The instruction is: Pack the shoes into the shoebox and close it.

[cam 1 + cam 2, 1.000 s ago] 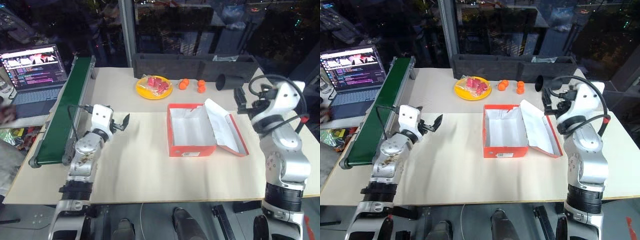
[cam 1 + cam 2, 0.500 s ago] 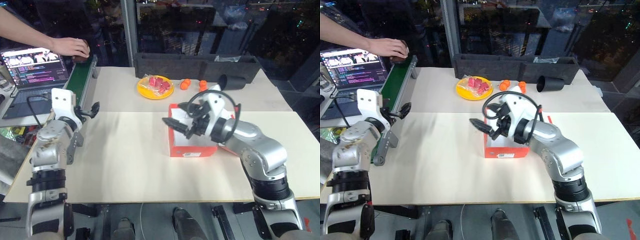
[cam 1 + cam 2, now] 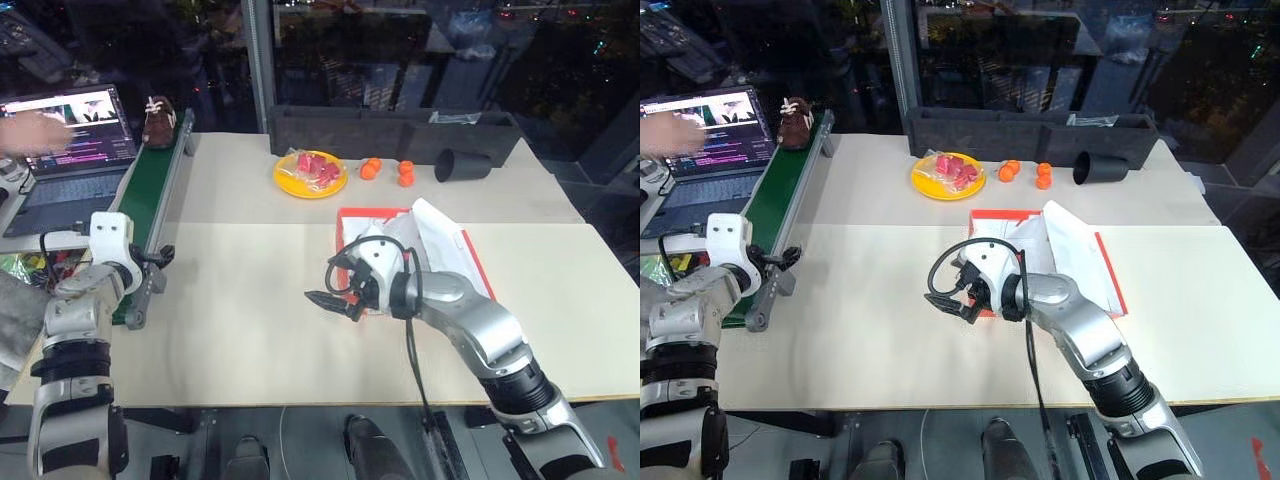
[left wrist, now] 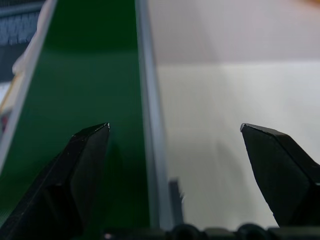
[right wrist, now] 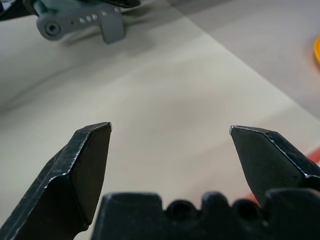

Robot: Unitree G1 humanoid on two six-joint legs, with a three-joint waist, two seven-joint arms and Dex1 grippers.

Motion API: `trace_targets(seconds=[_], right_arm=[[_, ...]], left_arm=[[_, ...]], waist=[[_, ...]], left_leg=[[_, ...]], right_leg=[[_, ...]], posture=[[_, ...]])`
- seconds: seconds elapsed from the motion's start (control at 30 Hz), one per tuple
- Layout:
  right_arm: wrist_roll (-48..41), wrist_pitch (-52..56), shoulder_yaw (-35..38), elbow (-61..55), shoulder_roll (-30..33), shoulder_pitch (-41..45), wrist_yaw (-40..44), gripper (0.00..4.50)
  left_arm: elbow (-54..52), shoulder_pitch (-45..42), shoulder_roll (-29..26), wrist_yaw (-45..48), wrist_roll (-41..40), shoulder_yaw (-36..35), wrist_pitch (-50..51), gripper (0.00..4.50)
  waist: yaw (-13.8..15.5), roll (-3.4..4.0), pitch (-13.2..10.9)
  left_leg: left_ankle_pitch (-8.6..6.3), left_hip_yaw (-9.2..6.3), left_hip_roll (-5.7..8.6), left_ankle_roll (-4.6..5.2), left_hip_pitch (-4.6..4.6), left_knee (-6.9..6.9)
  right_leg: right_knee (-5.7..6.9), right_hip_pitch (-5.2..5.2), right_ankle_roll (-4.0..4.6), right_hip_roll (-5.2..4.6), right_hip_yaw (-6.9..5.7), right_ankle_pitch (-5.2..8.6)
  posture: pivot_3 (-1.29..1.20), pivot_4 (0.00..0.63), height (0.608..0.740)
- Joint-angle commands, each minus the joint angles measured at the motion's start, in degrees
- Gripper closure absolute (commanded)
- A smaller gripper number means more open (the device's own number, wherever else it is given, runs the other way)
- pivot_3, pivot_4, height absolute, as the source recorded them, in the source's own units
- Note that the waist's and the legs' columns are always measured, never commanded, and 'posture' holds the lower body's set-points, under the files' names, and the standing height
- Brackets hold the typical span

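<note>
While one shoe sits at the far end of the green conveyor, both pincers gape empty.
The left pincer hovers at the belt's near end; the right pincer sits before the open shoebox. Best wait, then grip the shoe squarely across its middle.

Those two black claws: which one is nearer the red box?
The right gripper, reaching across just in front of the open shoebox. The left gripper is far off at the near end of the green conveyor belt. Both are open and empty.
</note>
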State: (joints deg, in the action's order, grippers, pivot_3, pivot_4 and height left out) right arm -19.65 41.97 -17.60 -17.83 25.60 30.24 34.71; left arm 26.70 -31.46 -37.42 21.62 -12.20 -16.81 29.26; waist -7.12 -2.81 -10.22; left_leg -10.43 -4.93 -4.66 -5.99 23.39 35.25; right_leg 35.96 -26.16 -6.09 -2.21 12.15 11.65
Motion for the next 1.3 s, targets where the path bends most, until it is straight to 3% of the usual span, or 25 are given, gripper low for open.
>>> trace_targets(seconds=[0.03,0.7,1.3], right_arm=[[1.2,-0.7,1.5,-2.0,0.1,-0.9,-0.7,0.02],[2.7,-0.9,5.3,0.8,-2.9,-3.6,-4.9,0.02],[5.2,-1.6,6.8,2.2,-5.2,-3.9,-6.9,0.02]], left_arm=[[0.8,-0.4,-0.1,-1.3,1.1,-0.3,-2.9,0.00],[5.6,-10.6,-3.0,-7.0,5.4,1.2,-5.8,0.00],[8.9,-11.8,-3.5,-7.1,6.2,1.4,-6.5,0.00]], waist=[[0.0,0.00,0.0],[0.0,-0.03,0.0],[0.0,-0.03,0.0]], left_leg=[[0.00,0.00,0.00,0.00,-0.01,0.00],[0.02,-0.04,0.00,-0.04,-0.01,0.01],[0.02,-0.06,0.00,-0.04,0.00,0.01]], right_leg=[[0.02,0.00,0.01,0.00,0.00,0.00],[0.07,0.00,0.01,0.00,-0.04,-0.01],[0.08,0.00,0.01,0.00,-0.04,-0.01]], posture=[[0.00,0.150,0.707],[0.00,0.150,0.707],[0.00,0.150,0.707]])
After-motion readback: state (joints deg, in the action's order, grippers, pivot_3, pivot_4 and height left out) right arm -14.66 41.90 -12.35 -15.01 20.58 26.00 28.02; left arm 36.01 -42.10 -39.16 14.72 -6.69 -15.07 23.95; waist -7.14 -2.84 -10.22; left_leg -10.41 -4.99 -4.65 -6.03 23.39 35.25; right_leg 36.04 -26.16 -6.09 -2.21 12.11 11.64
